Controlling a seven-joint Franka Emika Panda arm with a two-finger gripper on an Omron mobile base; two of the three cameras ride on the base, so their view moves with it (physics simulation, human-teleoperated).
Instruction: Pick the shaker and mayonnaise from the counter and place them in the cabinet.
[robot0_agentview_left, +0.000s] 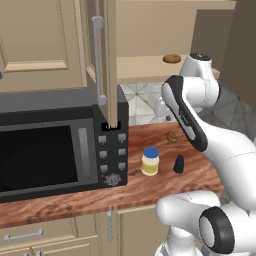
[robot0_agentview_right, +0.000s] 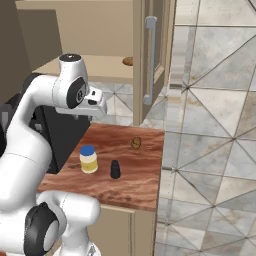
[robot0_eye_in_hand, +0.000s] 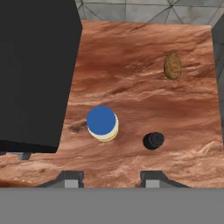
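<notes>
The mayonnaise (robot0_agentview_left: 150, 161) (robot0_agentview_right: 88, 158) (robot0_eye_in_hand: 102, 123), a cream jar with a blue lid, stands upright on the reddish wood counter (robot0_agentview_left: 150, 192) (robot0_agentview_right: 135, 187) (robot0_eye_in_hand: 131, 65). Just to its right stands the small black shaker (robot0_agentview_left: 178, 164) (robot0_agentview_right: 115, 169) (robot0_eye_in_hand: 153, 140), apart from the jar. My gripper (robot0_eye_in_hand: 111, 178) hangs well above both, looking straight down, open with nothing between its fingers. The tan cabinet (robot0_agentview_left: 145, 67) (robot0_agentview_right: 95, 67) above has its door (robot0_agentview_left: 107, 55) (robot0_agentview_right: 150, 60) swung open, baring its shelf.
A black microwave (robot0_agentview_left: 50, 145) (robot0_agentview_right: 60, 132) (robot0_eye_in_hand: 35, 74) stands on the counter left of the jar. A small brown lump (robot0_agentview_left: 172, 136) (robot0_agentview_right: 136, 143) (robot0_eye_in_hand: 172, 65) lies farther back on the counter. Another brown round thing (robot0_agentview_left: 171, 58) (robot0_agentview_right: 128, 61) lies on the cabinet shelf.
</notes>
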